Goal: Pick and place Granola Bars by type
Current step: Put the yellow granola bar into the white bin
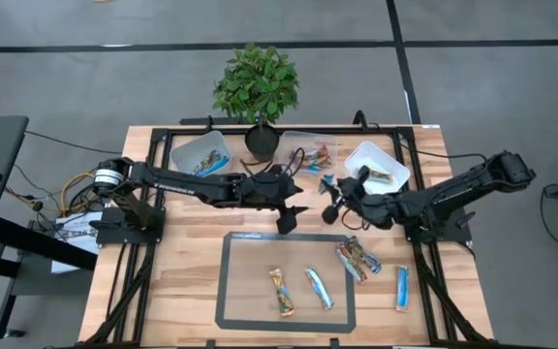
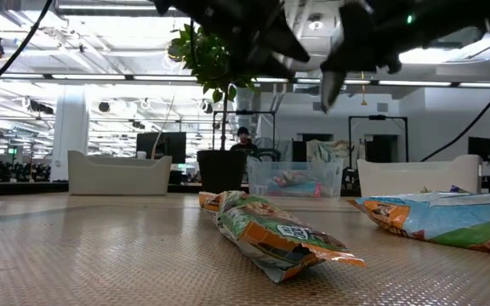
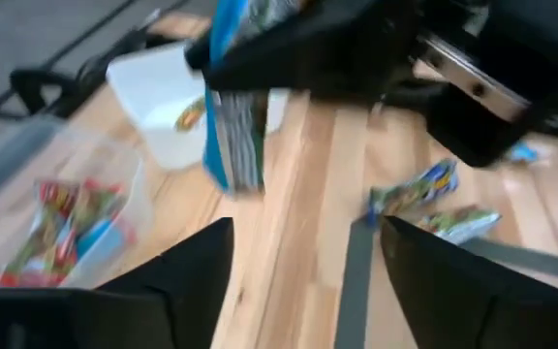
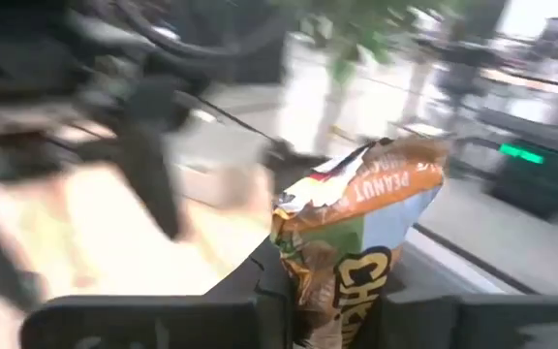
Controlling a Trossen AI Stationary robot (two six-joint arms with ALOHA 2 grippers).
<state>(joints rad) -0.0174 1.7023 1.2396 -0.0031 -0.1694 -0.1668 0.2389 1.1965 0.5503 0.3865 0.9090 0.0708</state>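
Bars on the mat: two wrapped Granola Bars [image 1: 281, 292] lie inside the dark mat [image 1: 235, 310], near my front edge; one is green and orange, crinkled and a little puffed, the other is blue and white.
Bars beside the mat: a pair of multicoloured bars [image 1: 356, 260] lies at the mat's right corner, and one blue bar [image 1: 402, 288] lies alone on the bare wood, a little to the right.
Mat: flat and thin, with a fine woven grain in the low view.
My right gripper [image 1: 333, 207]: it is pinching one bar [image 4: 356, 242], brown, orange and pale blue, with glossy, wrinkled foil; it hangs above the table, between the mat and the tubs.
My left gripper [image 1: 289, 219]: the fingers are spread and hold nothing; it hovers just beside the right one.
Tubs behind: the left white tub [image 1: 200, 153] holds blue bars, the middle clear tub [image 1: 310, 152] holds mixed red ones, and the right white tub [image 1: 376, 163] holds at least one.
Plant: a leafy plant [image 1: 257, 85] in a dark pot stands farthest, at the back edge.
Progress: I judge that I am about half done; five bars still wait, besides the one I carry.
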